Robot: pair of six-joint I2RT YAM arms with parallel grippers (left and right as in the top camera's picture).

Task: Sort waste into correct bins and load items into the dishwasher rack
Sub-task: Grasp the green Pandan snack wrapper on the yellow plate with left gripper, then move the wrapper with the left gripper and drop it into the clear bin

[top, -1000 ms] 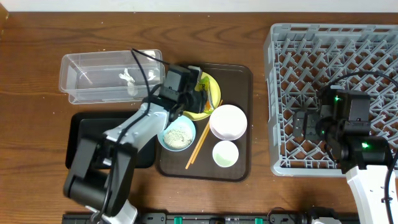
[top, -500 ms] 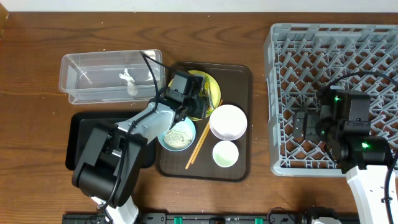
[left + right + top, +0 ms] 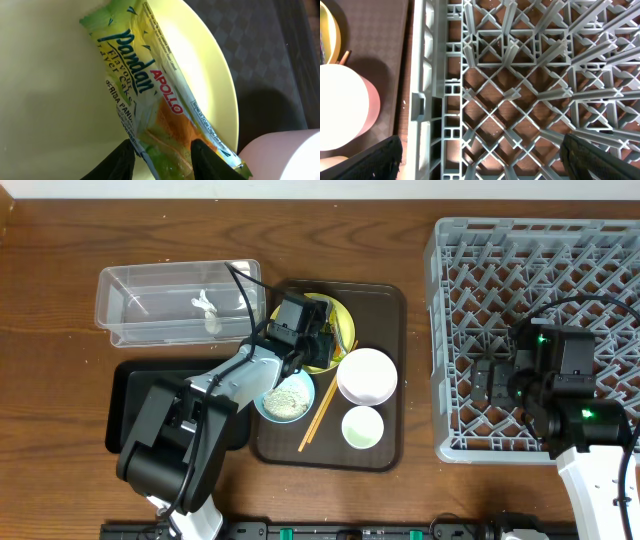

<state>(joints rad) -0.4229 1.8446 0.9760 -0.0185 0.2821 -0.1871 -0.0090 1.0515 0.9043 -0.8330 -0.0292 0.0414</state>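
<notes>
The yellow-green snack wrapper (image 3: 150, 100) lies on the yellow plate (image 3: 50, 75), which shows in the overhead view (image 3: 342, 320) on the brown serving tray. My left gripper (image 3: 315, 342) is low over the plate, its jaws (image 3: 162, 162) closing over the wrapper's lower end across its width. My right gripper (image 3: 490, 380) is open and empty above the grey dishwasher rack (image 3: 530, 240), near its left wall (image 3: 427, 75). The crumpled white scrap (image 3: 207, 308) lies in the clear tub (image 3: 120, 290). The light blue bowl (image 3: 287, 400) holds rice-like scraps.
The brown serving tray (image 3: 385, 310) also carries the white bowl (image 3: 367, 375), the small cup (image 3: 362, 427) and the chopsticks (image 3: 318, 420). The black tray (image 3: 130, 395) lies in front of the tub, under my left arm. The white bowl shows at the right wrist view's left edge (image 3: 340, 110).
My left gripper moved right and down onto the yellow plate, and its jaws are still closing. The right arm has not moved.
</notes>
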